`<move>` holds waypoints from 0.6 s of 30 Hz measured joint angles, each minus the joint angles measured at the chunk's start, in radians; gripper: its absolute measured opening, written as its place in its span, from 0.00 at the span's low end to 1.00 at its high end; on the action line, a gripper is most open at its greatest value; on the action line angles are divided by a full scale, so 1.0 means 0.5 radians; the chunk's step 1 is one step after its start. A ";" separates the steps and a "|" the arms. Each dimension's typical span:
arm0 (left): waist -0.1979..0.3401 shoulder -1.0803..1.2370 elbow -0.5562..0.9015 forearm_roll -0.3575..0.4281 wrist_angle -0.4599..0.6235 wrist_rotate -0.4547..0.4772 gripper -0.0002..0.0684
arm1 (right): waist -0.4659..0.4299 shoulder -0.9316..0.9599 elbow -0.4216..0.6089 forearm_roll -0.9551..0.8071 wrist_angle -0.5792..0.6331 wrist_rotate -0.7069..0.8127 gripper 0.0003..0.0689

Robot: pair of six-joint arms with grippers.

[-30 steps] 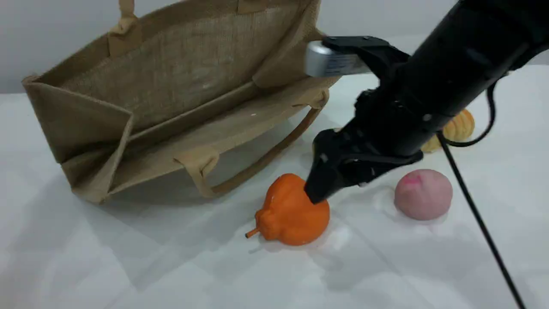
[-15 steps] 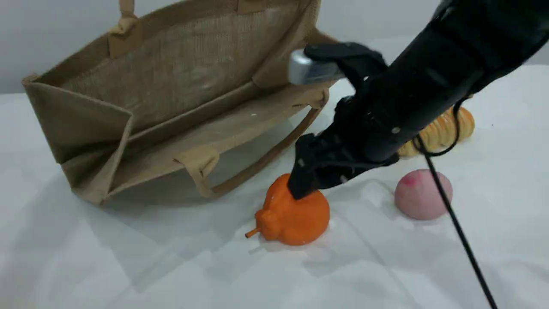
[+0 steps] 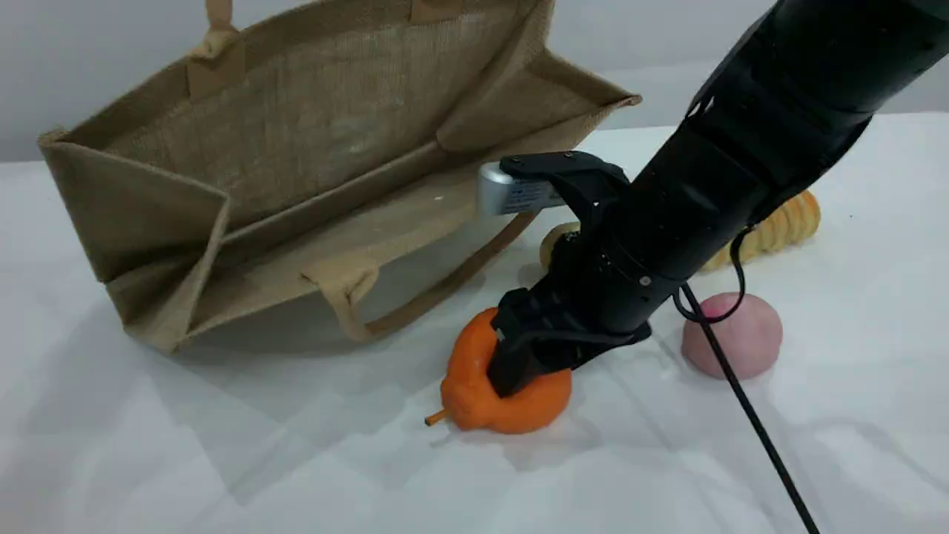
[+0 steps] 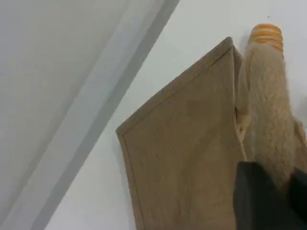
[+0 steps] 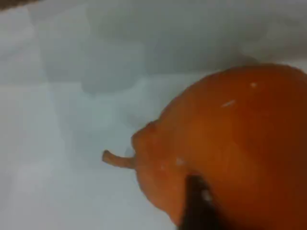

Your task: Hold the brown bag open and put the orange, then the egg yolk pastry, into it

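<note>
Left: brown bag [image 3: 296, 148] gapes open on table [image 3: 222, 460], its loop handle [image 4: 268, 110] pinched in left gripper's [image 4: 278, 191] closed fingers. Centre: orange [image 3: 534, 404] on table, near bag, right gripper's [image 3: 511, 363] fingers squeezing it.

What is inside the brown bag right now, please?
Only bare woven lining shows inside the brown bag; the orange is outside. The right arm's camera covers a bit near the rim.

Coarse woven brown bag [image 3: 296, 141]; smooth orange [image 3: 468, 380] (slightly glossy).
</note>
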 joint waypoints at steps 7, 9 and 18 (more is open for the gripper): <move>0.000 0.000 0.000 0.000 0.000 0.000 0.14 | 0.000 -0.008 -0.001 -0.079 0.079 -0.026 0.06; 0.000 0.000 0.000 0.000 0.000 0.000 0.14 | -0.002 -0.026 0.005 -0.128 0.090 0.013 0.05; 0.000 0.000 0.000 0.009 0.000 0.002 0.14 | -0.002 -0.369 0.183 -0.391 0.005 0.276 0.04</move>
